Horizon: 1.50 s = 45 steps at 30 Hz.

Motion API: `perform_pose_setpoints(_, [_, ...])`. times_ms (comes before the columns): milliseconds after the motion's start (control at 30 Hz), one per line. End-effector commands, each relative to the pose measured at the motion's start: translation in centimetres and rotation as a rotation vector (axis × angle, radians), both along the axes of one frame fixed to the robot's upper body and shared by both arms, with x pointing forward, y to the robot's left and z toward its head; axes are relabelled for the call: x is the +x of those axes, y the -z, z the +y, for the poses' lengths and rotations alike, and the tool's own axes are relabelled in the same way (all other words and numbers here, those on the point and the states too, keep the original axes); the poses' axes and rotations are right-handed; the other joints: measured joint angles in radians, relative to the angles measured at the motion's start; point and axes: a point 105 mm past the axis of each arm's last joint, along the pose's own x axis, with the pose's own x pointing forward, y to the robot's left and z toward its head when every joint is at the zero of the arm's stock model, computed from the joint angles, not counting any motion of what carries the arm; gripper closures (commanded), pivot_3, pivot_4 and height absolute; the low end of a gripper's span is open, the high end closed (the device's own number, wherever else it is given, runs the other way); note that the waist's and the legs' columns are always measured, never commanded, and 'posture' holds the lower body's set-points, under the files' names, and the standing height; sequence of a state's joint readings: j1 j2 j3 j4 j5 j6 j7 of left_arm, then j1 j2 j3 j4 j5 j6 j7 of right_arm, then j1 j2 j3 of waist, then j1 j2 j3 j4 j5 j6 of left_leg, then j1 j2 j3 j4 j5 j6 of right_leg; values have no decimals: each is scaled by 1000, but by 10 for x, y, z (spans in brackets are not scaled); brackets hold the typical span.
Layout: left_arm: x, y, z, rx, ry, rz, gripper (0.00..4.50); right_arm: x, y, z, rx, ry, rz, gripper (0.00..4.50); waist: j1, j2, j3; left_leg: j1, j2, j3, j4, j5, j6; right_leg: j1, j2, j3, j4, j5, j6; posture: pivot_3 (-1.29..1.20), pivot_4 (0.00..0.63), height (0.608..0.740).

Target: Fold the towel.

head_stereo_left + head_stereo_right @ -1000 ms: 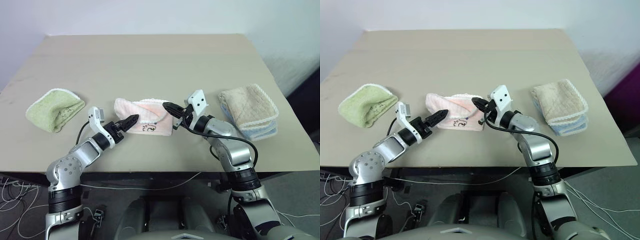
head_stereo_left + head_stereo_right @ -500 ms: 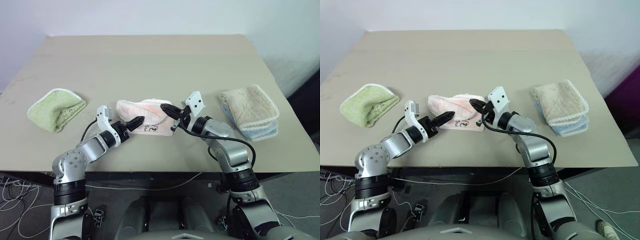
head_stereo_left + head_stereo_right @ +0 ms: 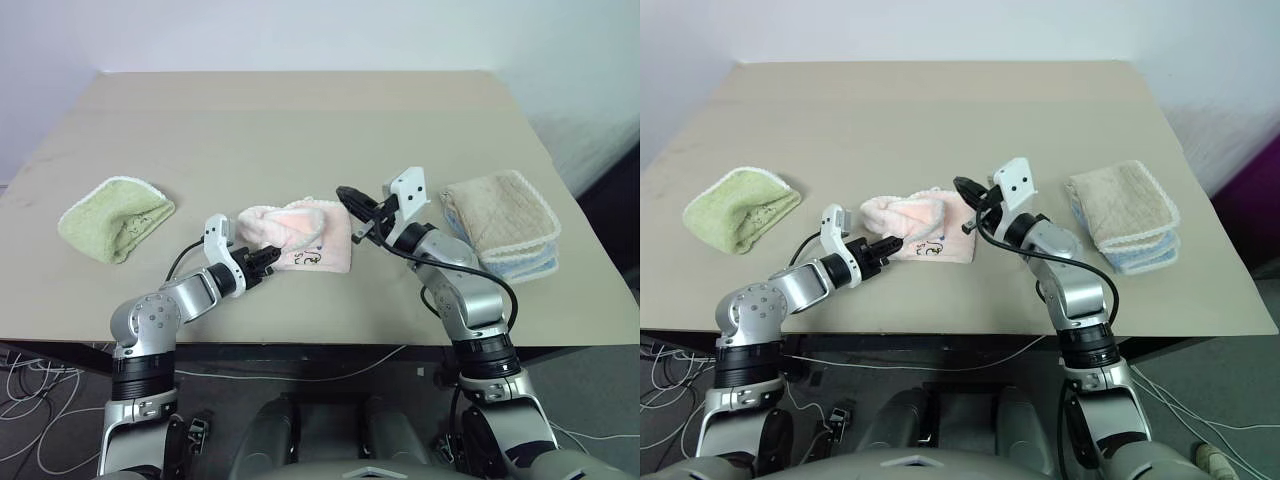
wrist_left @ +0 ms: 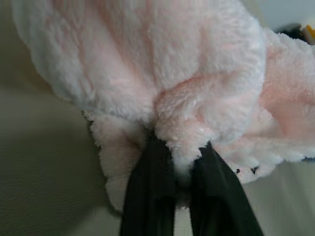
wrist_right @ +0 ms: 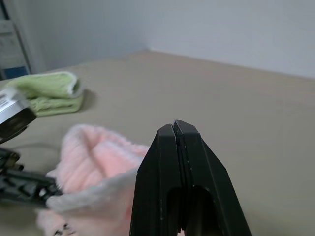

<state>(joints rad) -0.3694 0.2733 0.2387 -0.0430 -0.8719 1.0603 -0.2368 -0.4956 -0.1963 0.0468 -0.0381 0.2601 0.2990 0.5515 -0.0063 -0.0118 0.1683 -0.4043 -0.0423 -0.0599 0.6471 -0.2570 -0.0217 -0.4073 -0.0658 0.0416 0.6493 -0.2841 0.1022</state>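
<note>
Beige table [image 3: 300, 130], left gripper [image 3: 272, 257] pinching pink towel [image 3: 310, 240], right gripper [image 3: 348, 195] hovering empty beside it

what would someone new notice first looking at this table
The bunched pink towel near the table's front edge draws the eye, with the left gripper shut on its left end and the right gripper shut but empty, hovering by its upper right corner. A folded green towel lies off to the left, and a beige towel sits on a blue one to the right.
</note>
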Motion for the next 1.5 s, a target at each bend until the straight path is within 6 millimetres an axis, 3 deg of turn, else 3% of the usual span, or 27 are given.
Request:
perform_pose_setpoints(33, [-9,12,-18,-6,85,58,4493,-5,-23,2,31,-12,-87,4500,0,0,0,0,0,0,0,0,0,0,0,0,0,0,0,0,150,740])
perform_pose_setpoints(233, [7,-5,0,-97,-39,12,4493,-6,-23,1,36,-10,-87,4500,0,0,0,0,0,0,0,0,0,0,0,0,0,0,0,0,150,740])
perform_pose_setpoints(467, [36,-70,33,-299,-227,-181,4493,-5,-29,0,54,-9,-102,4500,-6,-1,1,-3,1,0,0,0,0,-3,1,0,1,0,0,0,150,740])
perform_pose_setpoints(667, [51,-110,56,-316,-307,-298,4493,-3,-35,1,66,-12,-117,4500,-8,-1,1,-3,1,0,0,0,-1,-4,1,0,1,0,0,0,150,740])
perform_pose_setpoints(833, [63,-166,114,-308,-477,-467,4493,-3,-36,0,69,-10,-122,4500,-10,-3,2,-4,1,0,0,1,-2,-5,2,0,1,0,0,0,150,740])
perform_pose_setpoints(1033, [47,-207,192,-231,-684,-629,4493,-5,-34,-1,70,-2,-123,4500,-14,-3,2,-4,1,1,-2,3,-5,-7,2,1,1,0,0,0,150,740])
perform_pose_setpoints(1133, [34,-195,233,-124,-795,-604,4493,-6,-34,-2,70,0,-123,4500,-13,-3,2,-4,1,1,-2,3,-5,-7,2,1,1,0,0,0,150,740])
perform_pose_setpoints(1233, [21,-170,255,-81,-859,-539,4493,-6,-33,-2,70,1,-122,4500,-13,-3,2,-4,1,1,-2,2,-4,-7,2,1,1,0,0,0,150,740])
perform_pose_setpoints(1500, [-18,-78,257,19,-939,-289,4493,-6,-31,3,59,-34,-114,4500,-7,-5,2,-5,1,-1,-1,1,-2,-7,-2,1,1,0,0,0,150,740])
